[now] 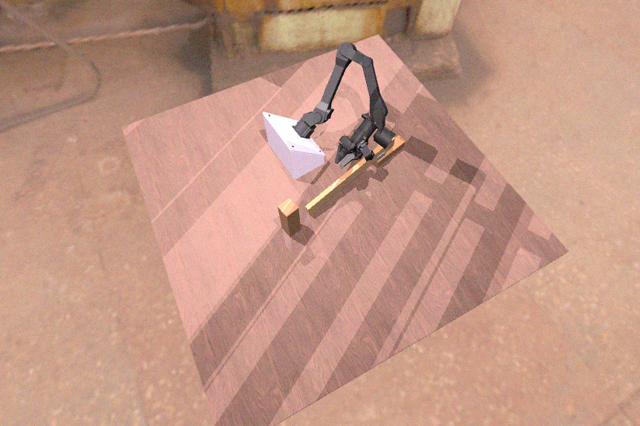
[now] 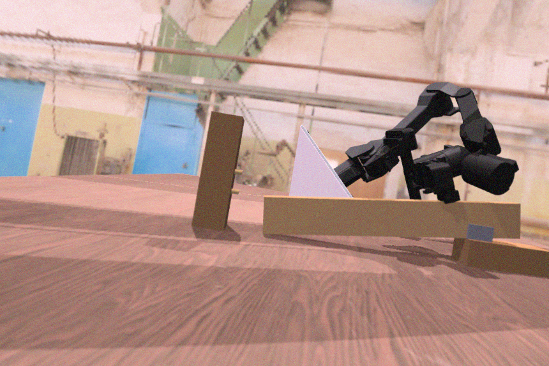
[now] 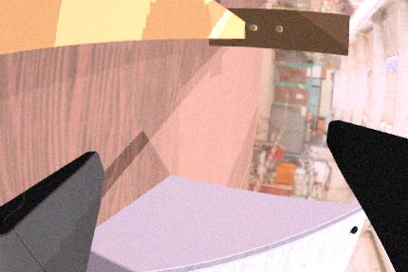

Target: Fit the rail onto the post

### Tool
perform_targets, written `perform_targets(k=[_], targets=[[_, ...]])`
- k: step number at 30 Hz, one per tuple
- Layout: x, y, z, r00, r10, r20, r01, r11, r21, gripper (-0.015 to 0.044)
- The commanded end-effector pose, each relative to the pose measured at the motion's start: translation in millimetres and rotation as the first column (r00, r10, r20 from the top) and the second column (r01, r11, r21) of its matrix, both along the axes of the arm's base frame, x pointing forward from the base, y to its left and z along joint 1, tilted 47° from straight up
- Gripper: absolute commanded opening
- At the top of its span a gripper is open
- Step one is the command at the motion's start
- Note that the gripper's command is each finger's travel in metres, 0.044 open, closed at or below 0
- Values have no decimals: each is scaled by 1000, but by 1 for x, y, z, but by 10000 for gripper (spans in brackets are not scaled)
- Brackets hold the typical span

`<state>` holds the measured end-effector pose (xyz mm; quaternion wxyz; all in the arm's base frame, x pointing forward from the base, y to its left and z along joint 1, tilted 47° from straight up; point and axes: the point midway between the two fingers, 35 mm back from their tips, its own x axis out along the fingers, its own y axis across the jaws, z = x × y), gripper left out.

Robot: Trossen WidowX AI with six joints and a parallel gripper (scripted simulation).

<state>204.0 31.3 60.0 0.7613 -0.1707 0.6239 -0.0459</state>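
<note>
The long wooden rail (image 1: 338, 185) (image 2: 366, 216) (image 3: 109, 3) has its far end at the blue bracket (image 2: 480, 232) on the low footboard block (image 2: 508, 253). Its near end is down at the table, with a gap to the short post (image 1: 289, 221) (image 2: 217, 174) (image 3: 313, 36). The upper peg (image 2: 237, 171) (image 3: 279, 28) and lower peg (image 2: 235, 191) (image 3: 253, 27) stick out bare towards the rail. The holes in the rail's end are hidden. My gripper (image 1: 340, 163) (image 3: 218, 150) is open and empty, rolled sideways, on the arm's side of the rail and off it.
A white wedge-shaped mount (image 1: 296, 160) (image 2: 315, 174) (image 3: 228, 221) carries the arm and stands close to my fingers, on the arm's side of the rail. The wooden table (image 1: 224, 213) (image 2: 274, 302) has striped shadows across it.
</note>
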Motion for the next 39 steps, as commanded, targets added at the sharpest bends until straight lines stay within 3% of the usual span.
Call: perform_targets(k=[1,10,20,29,39], targets=[[28,-27,-32,828,472,-303,-381,869,315,440],[40,-43,-49,671,712,-206,-539,659,525,440],[53,-64,-67,495,866,67,-699,352,622,440],[62,-87,-81,305,889,341,-846,88,526,440],[69,-115,-96,34,836,548,-961,-123,248,440]])
